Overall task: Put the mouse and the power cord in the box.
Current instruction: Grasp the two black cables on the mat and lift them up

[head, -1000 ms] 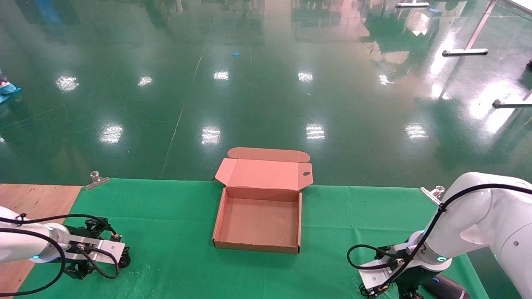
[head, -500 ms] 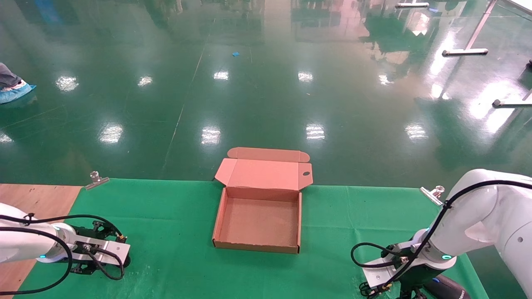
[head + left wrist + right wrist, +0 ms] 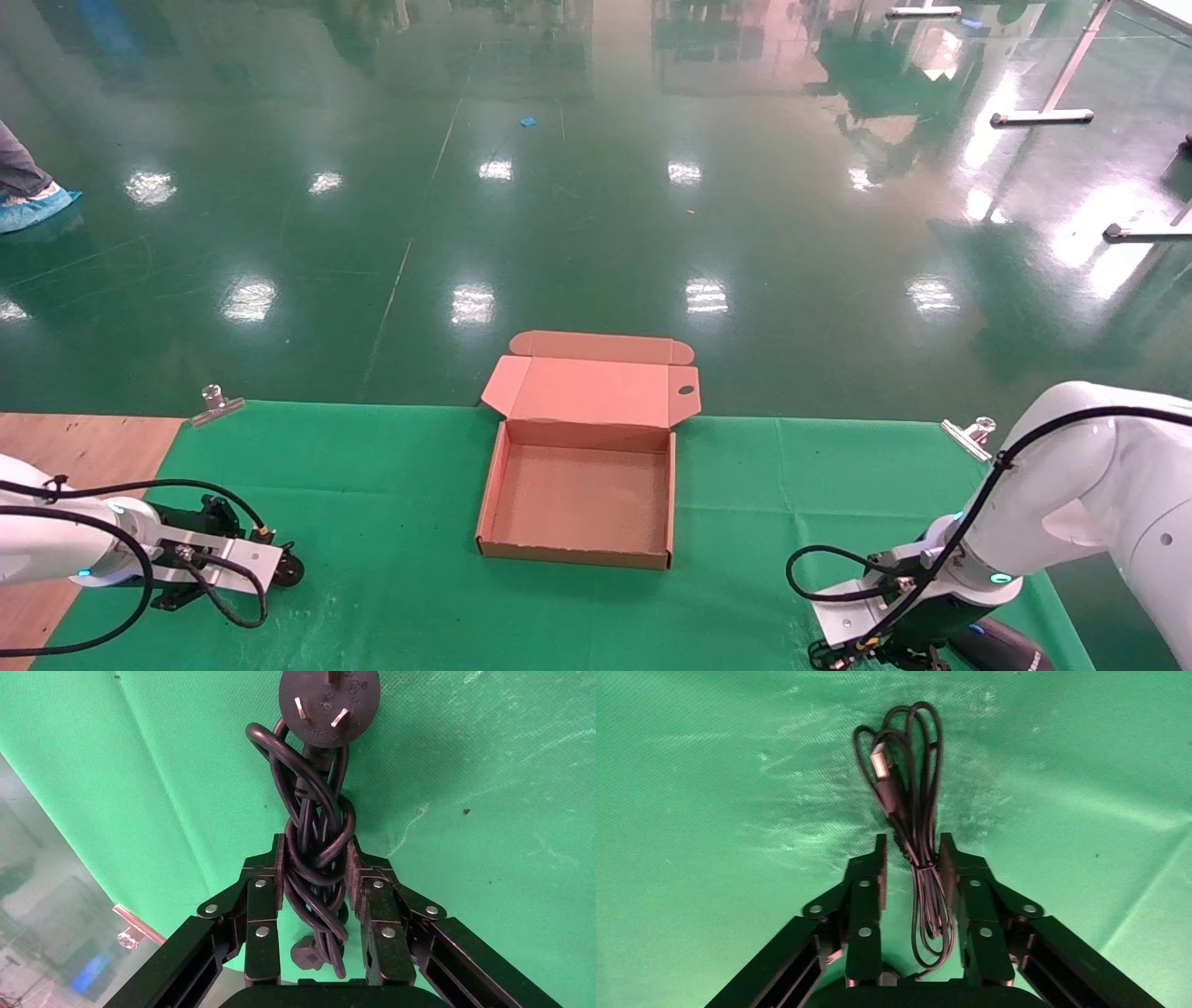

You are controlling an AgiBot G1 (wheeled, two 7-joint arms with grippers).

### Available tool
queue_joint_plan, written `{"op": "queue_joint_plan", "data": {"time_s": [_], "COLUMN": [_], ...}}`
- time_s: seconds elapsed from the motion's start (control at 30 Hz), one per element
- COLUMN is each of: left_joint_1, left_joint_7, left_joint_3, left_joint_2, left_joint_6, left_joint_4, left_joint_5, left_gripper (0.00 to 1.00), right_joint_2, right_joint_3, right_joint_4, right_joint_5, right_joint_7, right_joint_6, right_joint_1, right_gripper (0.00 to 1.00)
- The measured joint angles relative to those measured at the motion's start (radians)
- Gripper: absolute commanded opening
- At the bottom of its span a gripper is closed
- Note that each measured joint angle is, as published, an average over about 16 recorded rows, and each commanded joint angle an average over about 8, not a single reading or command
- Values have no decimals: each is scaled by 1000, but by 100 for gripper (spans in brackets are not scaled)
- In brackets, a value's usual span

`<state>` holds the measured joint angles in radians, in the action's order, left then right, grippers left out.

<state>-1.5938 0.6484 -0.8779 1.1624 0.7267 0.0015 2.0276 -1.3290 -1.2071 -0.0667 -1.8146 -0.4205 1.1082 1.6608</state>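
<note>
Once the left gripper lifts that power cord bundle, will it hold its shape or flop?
Probably mostly holds: the power cord is wrapped in a tight knot-like bundle, and the left gripper has its fingers on both sides of that middle. The round plug sticks out past the wrap, so that end may droop and swing.

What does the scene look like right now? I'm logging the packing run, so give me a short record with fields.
box: open, nothing inside, lid folded back, mid-table on green cloth
power cord: bundled, pinched between the left gripper's fingers, near the table's left edge
mouse: partly visible under the right arm
mouse cable: coiled, between the right gripper's fingers
packed so far: nothing
</note>
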Motion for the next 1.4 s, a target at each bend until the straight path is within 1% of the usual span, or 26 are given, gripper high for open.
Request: {"op": "queue_joint_plan", "data": {"time_s": [0.47, 0.93, 1.17, 1.4], "left_joint_1": [-7, -51, -81, -128], "left_joint_7": [7, 18, 28, 43], "left_joint_3": [-11, -14, -12, -6], "left_joint_2": [-1, -7, -13, -19], "left_joint_6": [-7, 2, 34, 107], "left_joint_4": [-3, -8, -9, -10], "left_joint_5": [16, 20, 17, 8], "left_gripper": [0, 0, 0, 0], "right_joint_2": [1, 4, 7, 10], "right_joint_3": [7, 11, 12, 15], "right_joint_4": [8, 7, 0, -17], "right_joint_5": [12, 18, 21, 26], "right_joint_7": [-15, -23, -26, -25], "right_joint_6": [-7, 24, 51, 90], "right_joint_1": [-5, 33, 71, 122], "right_gripper": [0, 0, 0, 0]}}
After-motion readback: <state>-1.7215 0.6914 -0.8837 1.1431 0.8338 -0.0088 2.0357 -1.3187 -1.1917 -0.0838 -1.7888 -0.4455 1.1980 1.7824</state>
